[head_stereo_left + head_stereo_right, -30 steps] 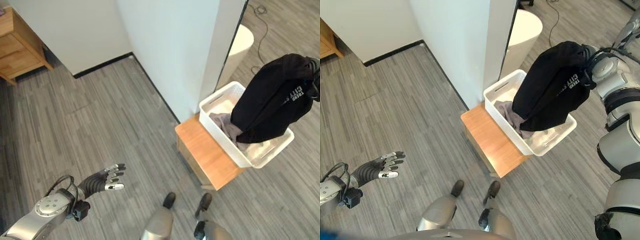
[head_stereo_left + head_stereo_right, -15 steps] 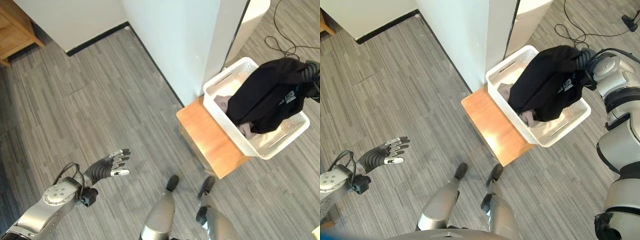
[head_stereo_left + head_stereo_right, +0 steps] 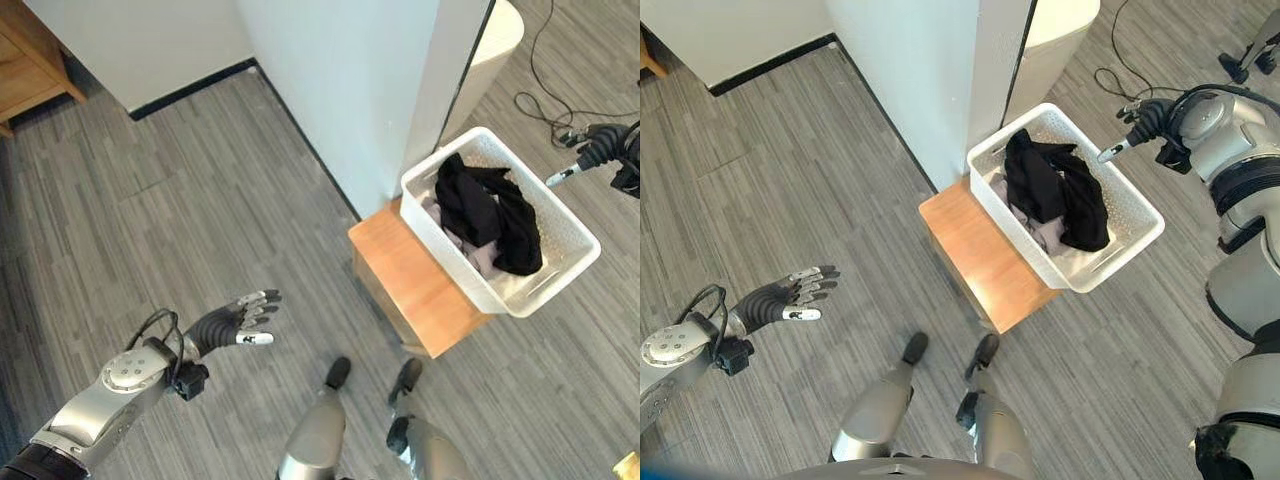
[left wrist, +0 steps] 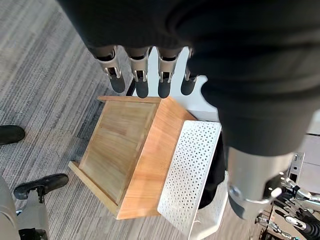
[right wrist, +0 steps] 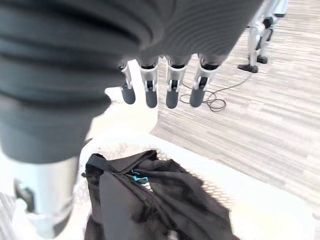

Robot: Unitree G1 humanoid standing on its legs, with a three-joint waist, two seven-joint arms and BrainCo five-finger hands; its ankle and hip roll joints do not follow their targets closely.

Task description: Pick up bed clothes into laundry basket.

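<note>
**Black clothes in the basket**

While my right hand hovers beside the basket with fingers straight and empty, the black clothes lie inside it on the wooden stool. My left hand hangs wide over the floor.

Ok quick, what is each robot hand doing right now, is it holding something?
Left hand: open, holding nothing, out over the floor.
Right hand: open, holding nothing, above the white plastic laundry basket with the black garment inside.
</note>
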